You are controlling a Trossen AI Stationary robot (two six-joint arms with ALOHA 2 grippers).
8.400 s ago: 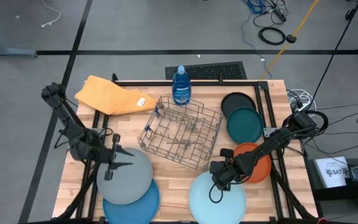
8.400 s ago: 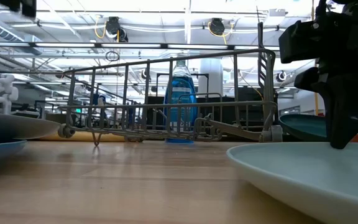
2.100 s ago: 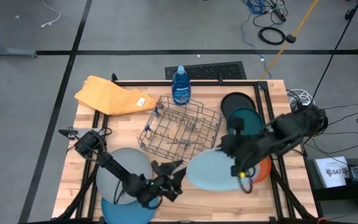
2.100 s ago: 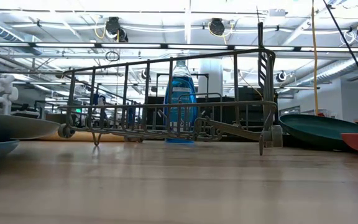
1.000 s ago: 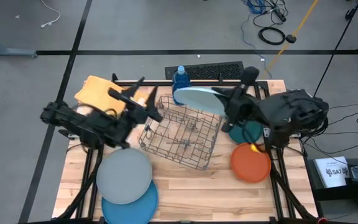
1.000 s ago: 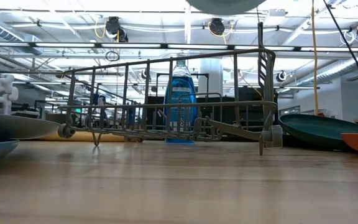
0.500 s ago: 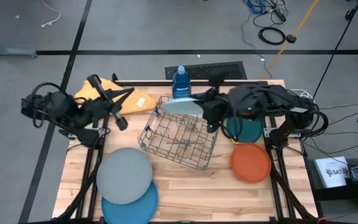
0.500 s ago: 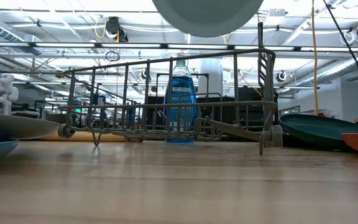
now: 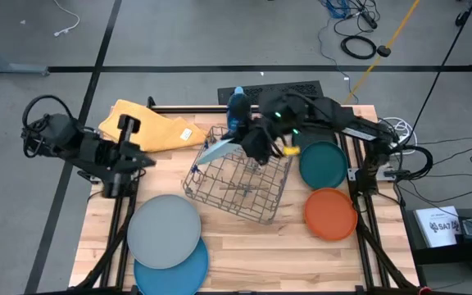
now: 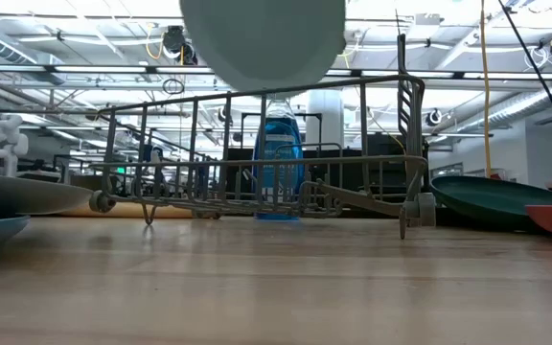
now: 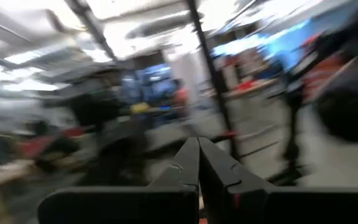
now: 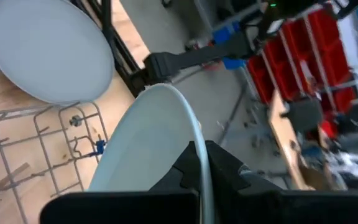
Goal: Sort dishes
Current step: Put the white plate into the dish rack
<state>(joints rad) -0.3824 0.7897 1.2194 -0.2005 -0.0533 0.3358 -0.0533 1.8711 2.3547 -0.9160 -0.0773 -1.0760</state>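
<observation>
Hovering now over rack: light blue plate, right gripper clamped.

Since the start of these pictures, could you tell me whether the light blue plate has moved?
Yes. The light blue plate has left the table's near edge and now hangs tilted over the rack, by its far left corner.

Both pincers closed: left, right.

No text can be read for certain: the blue bottle behind the wire rack carries a pale label (its print too small to make out), and a white box on the floor beside the table bears dark, illegible lettering.
</observation>
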